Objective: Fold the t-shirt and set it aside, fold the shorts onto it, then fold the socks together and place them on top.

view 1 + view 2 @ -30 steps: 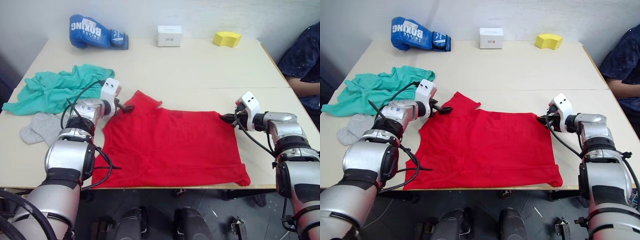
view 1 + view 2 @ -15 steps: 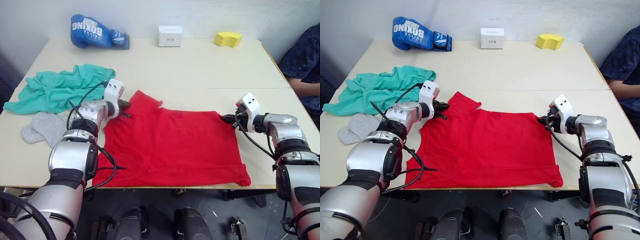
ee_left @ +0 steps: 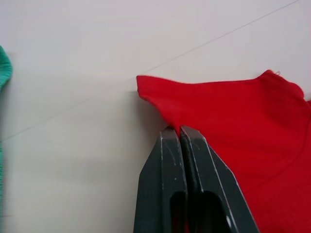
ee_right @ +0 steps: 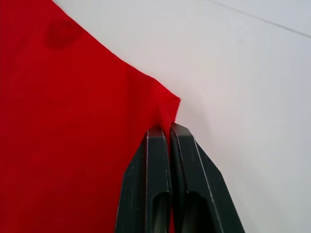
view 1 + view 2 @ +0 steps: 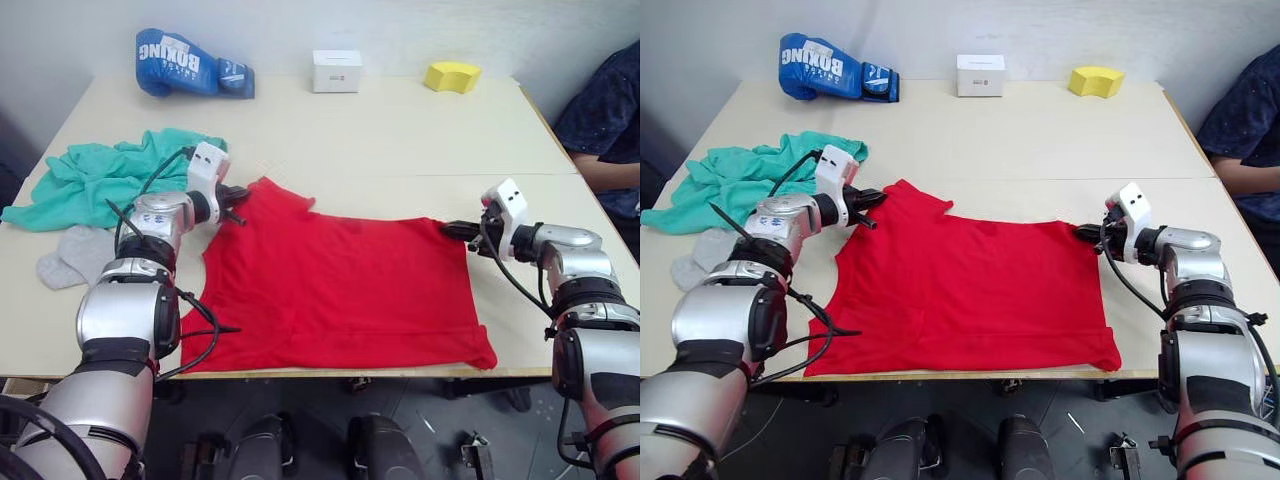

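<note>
The red t-shirt [image 5: 340, 280] lies spread flat on the near half of the table. My left gripper [image 5: 233, 196] is shut on its far left corner, with red cloth pinched between the black fingers [image 3: 171, 160]. At the far right corner my right gripper [image 5: 458, 228] is shut on the t-shirt too, cloth caught between its fingers [image 4: 158, 160]. The teal shorts [image 5: 105, 178] lie crumpled at the left. The grey socks [image 5: 75, 256] rest just in front of them, near the left edge.
A blue boxing glove [image 5: 190, 64], a white box [image 5: 336, 70] and a yellow block [image 5: 452, 76] line the far edge of the table [image 5: 400, 130]. A person's arm in a dark sleeve [image 5: 610, 120] shows at the right edge.
My left gripper has closed on the t-shirt's far left corner and lifted it slightly. The cloth between the two grippers now lies stretched straighter.
</note>
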You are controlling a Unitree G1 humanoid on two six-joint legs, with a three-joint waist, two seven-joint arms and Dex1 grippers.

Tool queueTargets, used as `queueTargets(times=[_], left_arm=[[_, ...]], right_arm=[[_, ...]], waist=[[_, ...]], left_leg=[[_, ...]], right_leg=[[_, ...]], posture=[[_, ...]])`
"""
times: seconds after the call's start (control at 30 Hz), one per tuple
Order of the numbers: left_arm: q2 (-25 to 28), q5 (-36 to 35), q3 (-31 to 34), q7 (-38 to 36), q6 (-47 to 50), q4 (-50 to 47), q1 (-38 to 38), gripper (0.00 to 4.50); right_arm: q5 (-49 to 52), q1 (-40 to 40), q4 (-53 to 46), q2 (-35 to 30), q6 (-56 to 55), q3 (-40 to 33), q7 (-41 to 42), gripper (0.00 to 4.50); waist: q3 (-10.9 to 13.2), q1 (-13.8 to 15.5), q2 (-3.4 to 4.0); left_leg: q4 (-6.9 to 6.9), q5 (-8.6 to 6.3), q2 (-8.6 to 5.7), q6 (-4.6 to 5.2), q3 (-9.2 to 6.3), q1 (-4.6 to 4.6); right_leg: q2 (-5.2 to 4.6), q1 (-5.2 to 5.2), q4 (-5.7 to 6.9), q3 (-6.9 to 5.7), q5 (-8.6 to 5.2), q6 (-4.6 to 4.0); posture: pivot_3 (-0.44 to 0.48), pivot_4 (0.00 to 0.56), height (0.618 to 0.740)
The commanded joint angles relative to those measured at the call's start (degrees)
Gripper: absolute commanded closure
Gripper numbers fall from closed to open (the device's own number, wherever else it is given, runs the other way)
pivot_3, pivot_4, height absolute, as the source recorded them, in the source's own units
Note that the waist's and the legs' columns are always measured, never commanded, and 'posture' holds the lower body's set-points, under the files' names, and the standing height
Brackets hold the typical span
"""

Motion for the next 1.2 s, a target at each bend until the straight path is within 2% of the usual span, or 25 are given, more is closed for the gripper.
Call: queueTargets(times=[0.03, 0.2, 0.37, 0.53, 0.67, 0.8, 0.83, 0.93, 1.07, 1.2], left_arm=[[1.83, -1.5, 1.05, -2.88, 0.36, -4.09, -0.18, 4.45], [3.34, -3.42, 1.42, -6.08, 5.53, -11.96, 4.49, 4.45], [5.23, -5.7, 1.38, -7.63, 14.19, -30.95, 16.07, 4.45], [6.64, -8.82, 2.64, -6.07, 25.25, -52.3, 28.78, 4.45], [6.71, -10.32, 4.01, -3.07, 29.9, -59.97, 33.7, 4.45], [7.34, -10.64, 2.75, -2.75, 32.43, -63.31, 36.88, 4.45], [7.86, -10.58, 2.06, -3.4, 32.6, -63.54, 37.2, 4.28], [8.78, -12.33, 2.27, -4.8, 34.35, -63.35, 35.98, 3.62], [10.64, -13.97, 2.43, -6.54, 37.14, -60.0, 30.97, 2.26], [11.0, -13.81, 0.48, -6.76, 42.77, -50.19, 21.72, 1.0]], right_arm=[[2.66, -0.23, -3.21, -2.58, -0.65, -2.28, 3.03, 4.5], [4.91, 3.96, -8.76, -3.73, 1.78, -2.87, 6.02, 4.5], [7.36, 10.27, -16.31, -4.21, 4.4, -3.79, 6.37, 4.5], [8.73, 16.03, -22.53, -4.01, 6.79, -4.25, 5.41, 4.5], [7.21, 18.18, -23.2, -3.25, 4.06, -3.04, 3.2, 4.5], [5.88, 18.56, -21.69, -2.34, 2.93, -2.31, -0.07, 4.5], [6.26, 18.99, -22.34, -2.54, 4.62, -1.9, 1.09, 4.5], [7.19, 20.28, -24.72, -3.45, 7.36, -1.35, 3.06, 3.87], [6.27, 21.63, -26.59, -4.83, 4.0, -1.91, 1.71, 2.46], [6.77, 20.86, -26.81, -6.45, 1.44, -3.15, 0.72, 1.04]], waist=[[0.0, 0.0, 0.0], [0.0, 0.03, 0.0], [0.0, -0.12, 0.01], [0.0, -0.15, 0.01], [0.0, 0.22, 0.01], [0.0, 0.71, 0.01], [0.0, 0.77, 0.01], [0.0, 0.98, 0.01], [0.0, 1.1, 0.0], [0.0, 0.98, 0.01]], left_leg=[[0.0, 0.0, 0.0, 0.0, 0.0, 0.0], [0.01, -0.01, 0.0, 0.01, 0.0, 0.0], [-0.03, 0.0, 0.02, 0.01, -0.03, 0.0], [0.01, 0.0, 0.05, 0.01, -0.09, 0.0], [0.05, 0.0, 0.04, 0.0, -0.14, 0.01], [0.07, 0.0, 0.02, 0.0, -0.14, 0.03], [0.06, 0.0, 0.02, 0.0, -0.14, 0.04], [0.05, 0.0, 0.04, -0.01, -0.15, 0.03], [0.08, 0.0, 0.01, 0.0, -0.15, 0.01], [0.06, 0.0, -0.01, 0.0, -0.15, 0.03]], right_leg=[[-0.01, 0.0, 0.0, 0.0, 0.0, 0.0], [-0.07, 0.0, 0.02, 0.02, 0.0, 0.0], [-0.09, 0.0, 0.03, 0.07, 0.0, 0.0], [-0.15, 0.02, 0.05, 0.38, 0.0, 0.0], [-0.19, 0.05, -0.04, 0.46, 0.0, 0.0], [-0.22, 0.04, -0.08, 0.48, 0.0, -0.01], [-0.22, 0.05, -0.08, 0.48, 0.0, -0.01], [-0.2, 0.04, -0.09, 0.47, -0.01, -0.01], [-0.21, 0.06, -0.1, 0.45, -0.01, -0.02], [-0.19, 0.05, -0.06, 0.39, -0.01, -0.01]], posture=[[0.0, 0.15, 0.74], [0.0, 0.15, 0.74], [0.0, 0.15, 0.74], [0.0, 0.15, 0.74], [0.0, 0.15, 0.74], [0.0, 0.15, 0.74], [0.0, 0.15, 0.74], [0.0, 0.15, 0.74], [0.0, 0.15, 0.74], [0.0, 0.15, 0.74]])
